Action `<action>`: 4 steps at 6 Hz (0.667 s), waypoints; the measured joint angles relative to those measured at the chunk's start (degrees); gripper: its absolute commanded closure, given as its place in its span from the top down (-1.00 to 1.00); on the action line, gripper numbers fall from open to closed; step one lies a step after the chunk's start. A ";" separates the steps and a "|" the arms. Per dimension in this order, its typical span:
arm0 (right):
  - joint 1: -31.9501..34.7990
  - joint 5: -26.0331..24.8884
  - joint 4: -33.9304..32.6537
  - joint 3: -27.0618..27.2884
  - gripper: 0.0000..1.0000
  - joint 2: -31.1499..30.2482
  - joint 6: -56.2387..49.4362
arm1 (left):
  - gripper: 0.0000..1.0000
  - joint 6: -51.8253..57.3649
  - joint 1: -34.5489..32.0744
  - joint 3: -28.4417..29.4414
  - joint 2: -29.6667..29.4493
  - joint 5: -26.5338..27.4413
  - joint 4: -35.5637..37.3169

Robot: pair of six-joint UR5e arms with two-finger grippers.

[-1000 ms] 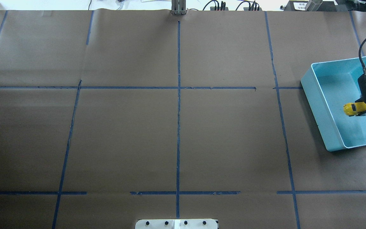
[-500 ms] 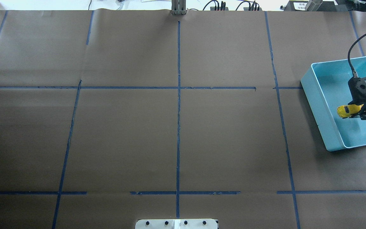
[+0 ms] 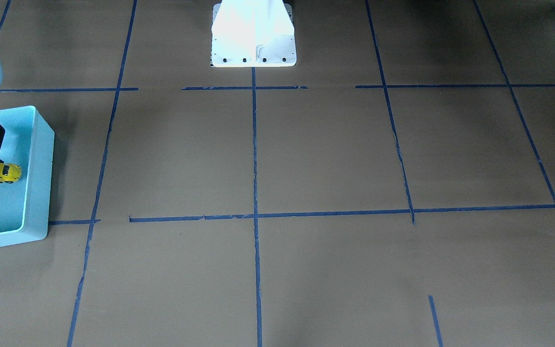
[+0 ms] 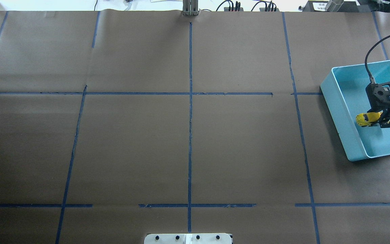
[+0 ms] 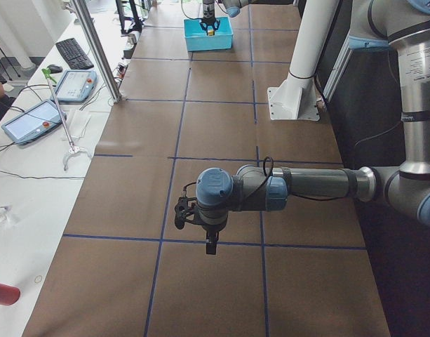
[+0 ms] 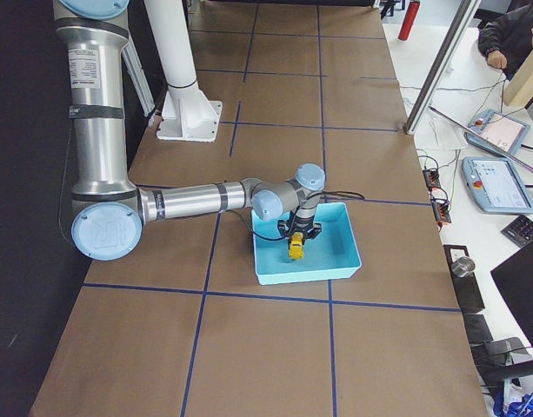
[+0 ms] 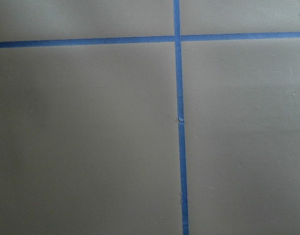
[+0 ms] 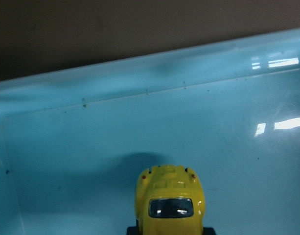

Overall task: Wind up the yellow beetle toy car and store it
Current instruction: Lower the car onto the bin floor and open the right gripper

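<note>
The yellow beetle toy car (image 4: 365,119) is held in my right gripper (image 4: 381,120), which is shut on its front end. The car hangs inside the turquoise bin (image 4: 338,101), near the wall that faces the table's middle, tail towards that wall. The front-facing view shows the car (image 3: 5,172) and the bin (image 3: 41,159) at the left edge. In the right wrist view the car (image 8: 170,203) is over the bin's floor (image 8: 91,147). My left gripper (image 5: 210,244) hovers over bare table far from the bin. I cannot tell whether it is open or shut.
The table is covered in brown paper with blue tape lines (image 4: 190,101). The white robot base (image 4: 188,238) is at the near edge. A metal post (image 5: 95,49) and tablets (image 5: 32,119) stand on the operators' side.
My right gripper has carried the car leftwards in the overhead view, from the bin's middle towards its wall on the table-centre side. It stays shut on the car.
</note>
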 measured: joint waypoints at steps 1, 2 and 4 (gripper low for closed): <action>-0.04 0.03 0.00 -0.10 1.00 0.15 0.05 | 1.00 0.00 0.00 -0.01 -0.01 0.00 0.00; -0.04 0.07 0.00 0.01 1.00 0.15 -0.04 | 1.00 0.00 0.00 -0.02 -0.01 0.01 0.00; 0.31 0.34 -0.23 2.46 1.00 -0.13 0.04 | 1.00 0.00 0.00 -0.29 -0.01 0.01 -0.04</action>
